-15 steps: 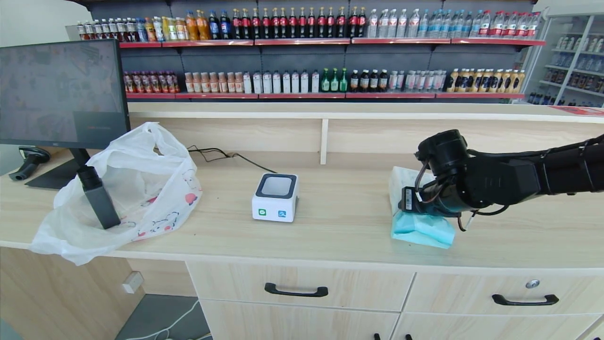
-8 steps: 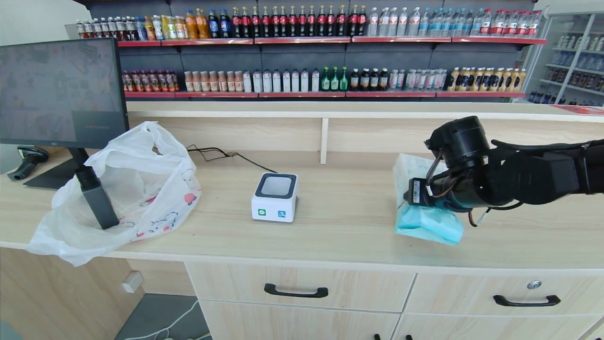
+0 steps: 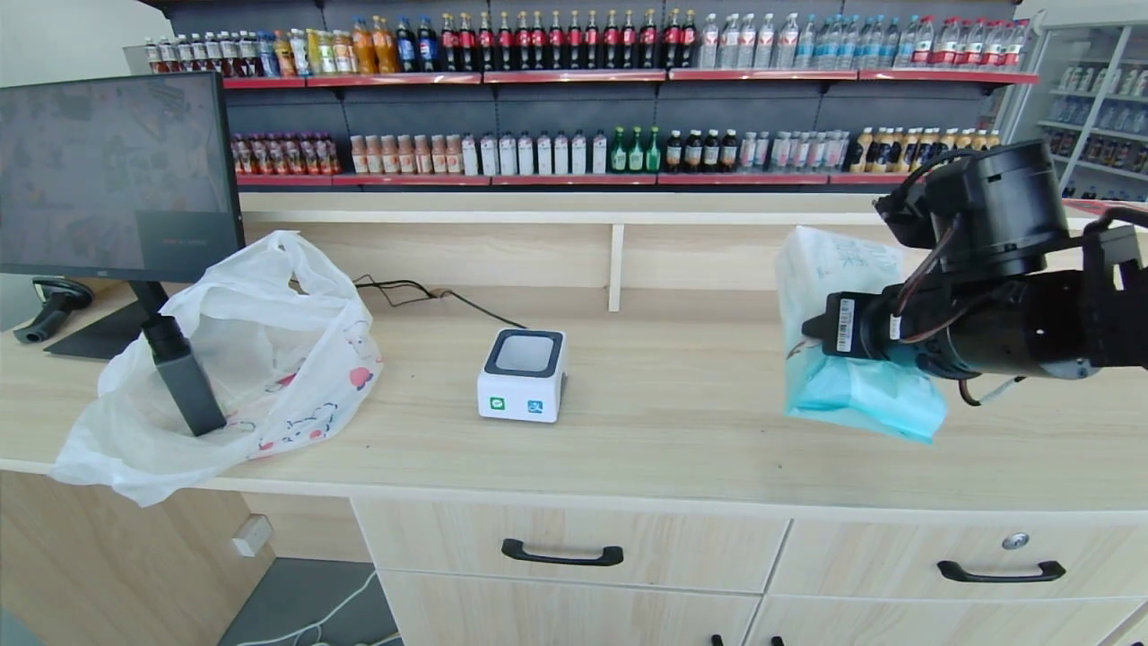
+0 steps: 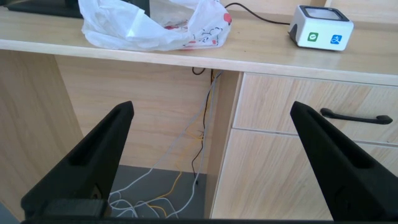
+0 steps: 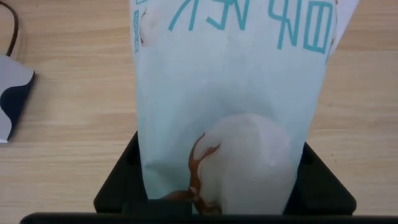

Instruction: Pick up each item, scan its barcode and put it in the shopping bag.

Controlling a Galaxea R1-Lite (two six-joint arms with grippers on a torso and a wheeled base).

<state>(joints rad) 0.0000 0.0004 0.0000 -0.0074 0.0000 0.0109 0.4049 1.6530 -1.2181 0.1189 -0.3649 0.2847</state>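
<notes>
One soft teal-and-white tissue pack (image 3: 834, 269), one white barcode scanner (image 3: 524, 374) and one plastic shopping bag (image 3: 269, 359) are in sight, plus one monitor (image 3: 117, 170). The right arm comes in roughly level from the right; its tool (image 5: 221, 186) pinches the pack from both sides and holds it upright above the right part of the table (image 3: 664, 431), well apart from the scanner. The bag lies open at the left end. The left tool (image 4: 211, 155) sits low before the drawers, fingers spread wide.

The tissue pack (image 3: 852, 404) is teal and white. The shopping bag (image 3: 269, 359) is white with red cartoon prints. The scanner (image 3: 523, 386) is white, dark-topped.
</notes>
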